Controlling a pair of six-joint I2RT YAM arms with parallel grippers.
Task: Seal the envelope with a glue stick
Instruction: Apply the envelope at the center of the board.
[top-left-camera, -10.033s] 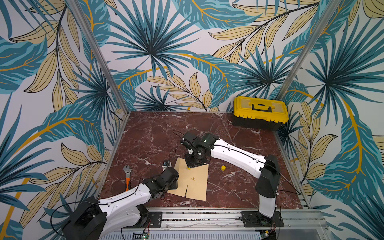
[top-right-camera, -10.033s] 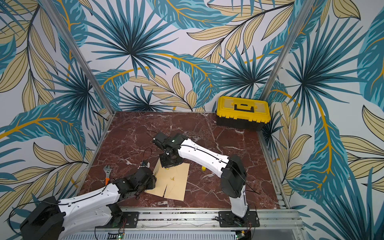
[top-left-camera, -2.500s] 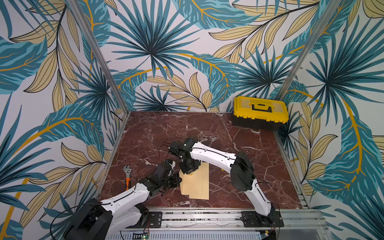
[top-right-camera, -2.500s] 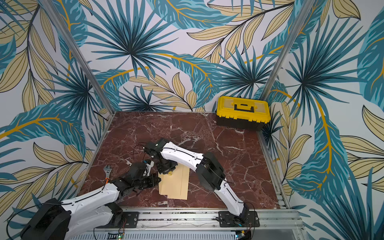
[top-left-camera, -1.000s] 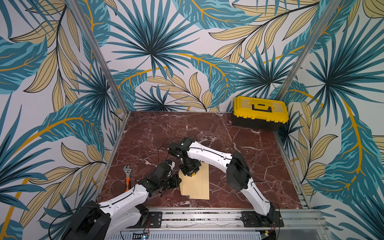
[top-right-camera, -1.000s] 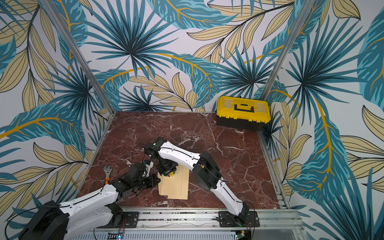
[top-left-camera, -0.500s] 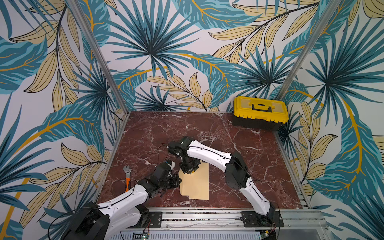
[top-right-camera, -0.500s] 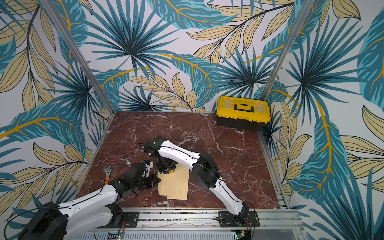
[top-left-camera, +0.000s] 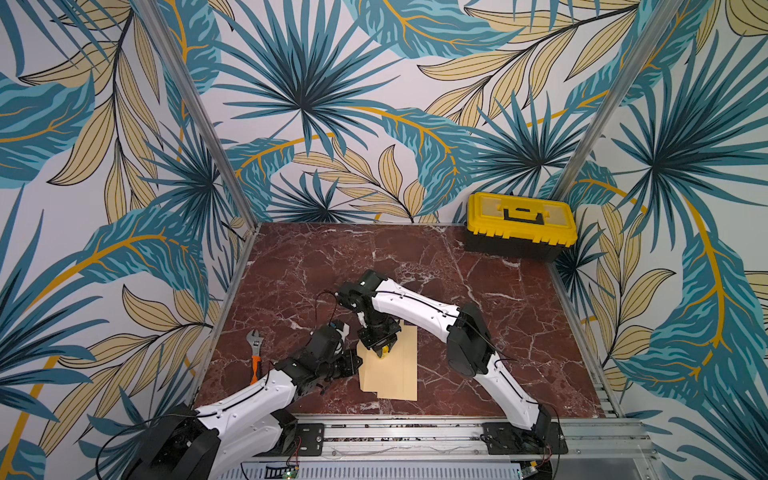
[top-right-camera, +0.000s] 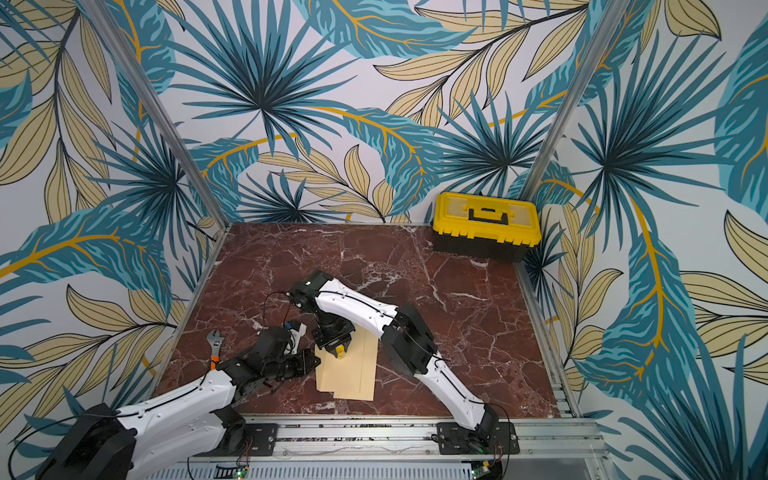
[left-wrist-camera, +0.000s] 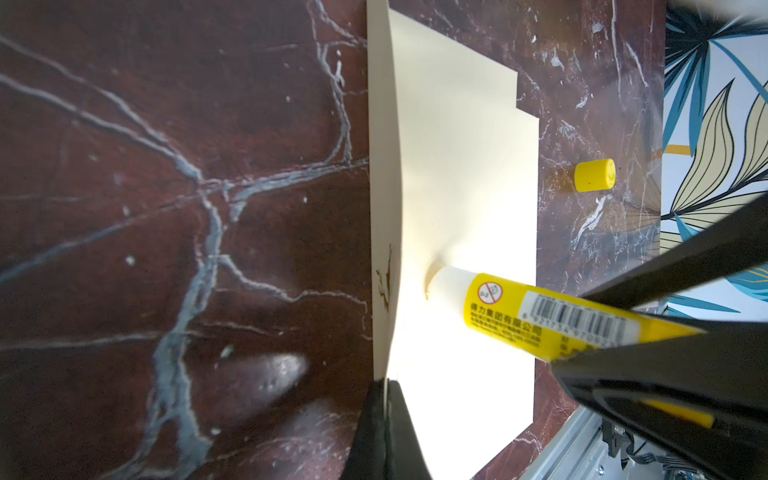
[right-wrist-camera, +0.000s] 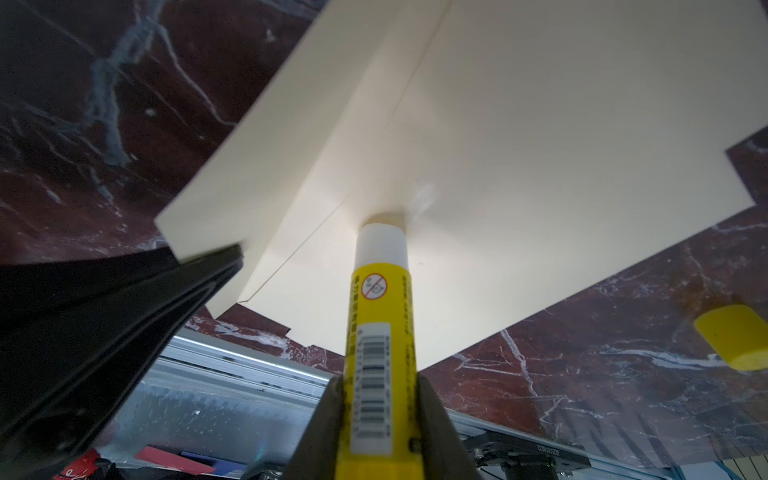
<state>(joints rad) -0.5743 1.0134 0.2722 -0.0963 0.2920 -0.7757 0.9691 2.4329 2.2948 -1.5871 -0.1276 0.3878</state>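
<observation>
Item: glue stick (right-wrist-camera: 380, 332) — lower centre, clamped in right gripper (right-wrist-camera: 380, 390), tip pressing envelope (right-wrist-camera: 540, 124). Also: left gripper (left-wrist-camera: 384, 399) pinches flap (left-wrist-camera: 380, 187). Risk — hard pressure creases paper; flap may slip free.

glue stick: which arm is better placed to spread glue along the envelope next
Right. The right fingers clamp the glue stick, tip pressed on the envelope. The left fingers pinch the flap edge, holding it raised.

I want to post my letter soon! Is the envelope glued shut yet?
Not yet. The cap is off. The right gripper presses the glue stick onto the envelope while the left gripper holds the flap up. Pressing the flap shut is left.
</observation>
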